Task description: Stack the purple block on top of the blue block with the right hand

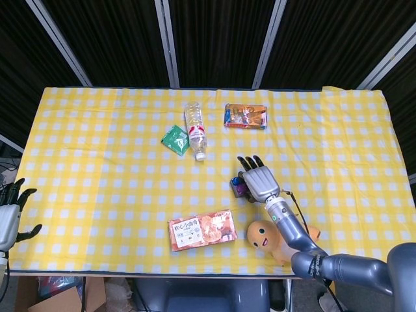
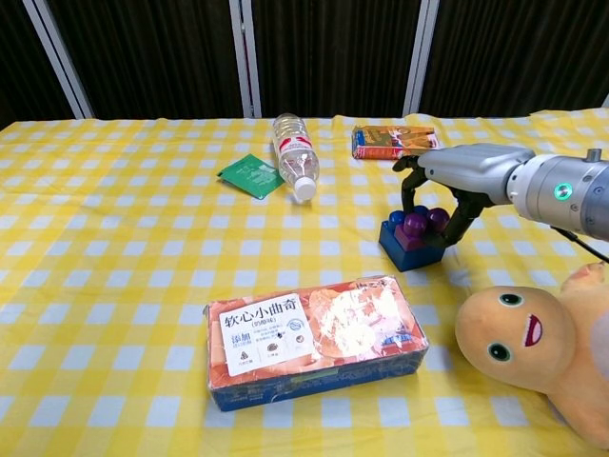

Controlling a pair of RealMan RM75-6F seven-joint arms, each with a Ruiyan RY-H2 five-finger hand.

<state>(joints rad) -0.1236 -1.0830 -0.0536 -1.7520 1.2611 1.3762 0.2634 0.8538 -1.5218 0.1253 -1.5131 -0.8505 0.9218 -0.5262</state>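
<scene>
The purple block (image 2: pixel 422 225) sits on top of the blue block (image 2: pixel 407 250), right of the table's middle. My right hand (image 2: pixel 455 181) arches over the pair from the right. Its fingers (image 2: pixel 460 217) reach down on either side of the purple block and hold it. In the head view the right hand (image 1: pixel 259 181) covers most of both blocks; only a purple sliver (image 1: pixel 242 189) and a blue edge (image 1: pixel 234 184) show at its left. My left hand (image 1: pixel 9 216) hangs beyond the table's left edge, fingers spread, holding nothing.
A long orange snack box (image 2: pixel 314 338) lies in front of the blocks. An orange plush toy (image 2: pixel 533 347) sits at the front right, close under my right forearm. Farther back lie a clear water bottle (image 2: pixel 295 157), a green packet (image 2: pixel 251 175) and an orange snack pack (image 2: pixel 392 140).
</scene>
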